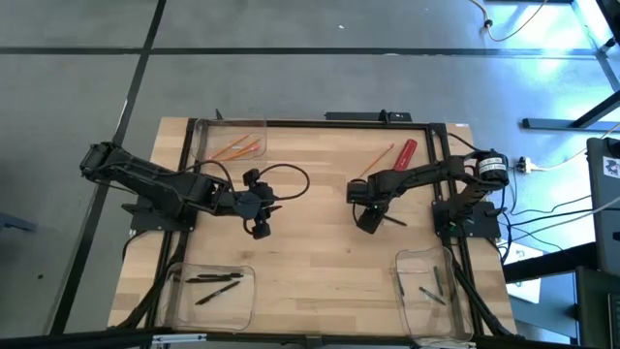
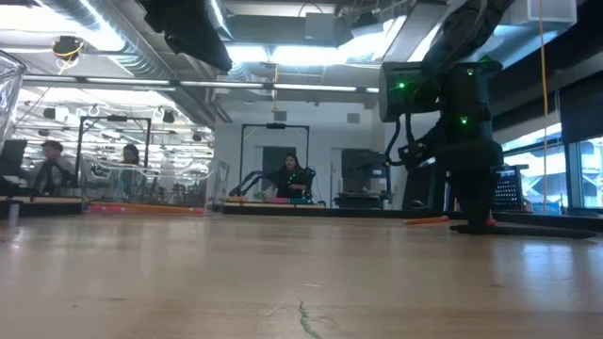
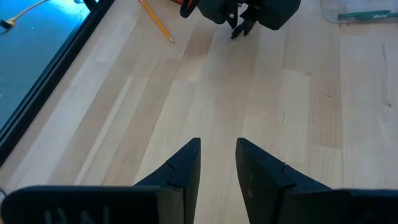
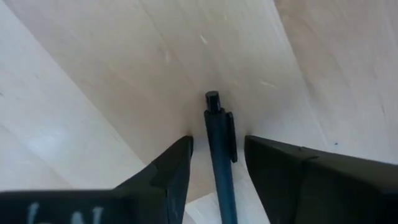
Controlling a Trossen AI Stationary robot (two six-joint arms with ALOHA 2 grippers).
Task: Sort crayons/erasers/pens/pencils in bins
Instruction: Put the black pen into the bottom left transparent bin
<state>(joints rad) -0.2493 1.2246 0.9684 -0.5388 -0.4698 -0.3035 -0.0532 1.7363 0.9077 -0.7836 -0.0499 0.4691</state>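
Bins: three clear tubs at table edges in the high view
Far-left bin (image 1: 231, 142): holds several orange pencils (image 1: 237, 148), lying slanted
Near-left bin (image 1: 211, 295): holds a few black pens (image 1: 215, 281)
Near-right bin (image 1: 429, 284): holds a couple of thin sticks, kind unclear
Loose on table: one pencil (image 1: 378, 158) and red cylinder (image 1: 405, 152) near the far right edge, side by side
Right gripper (image 1: 369, 220): down at the wood right of centre, fingers parted narrowly around a dark pen (image 4: 219, 155), not yet pinching it
Left gripper (image 1: 260, 229): left of centre above bare wood, fingers slightly apart, holding nothing
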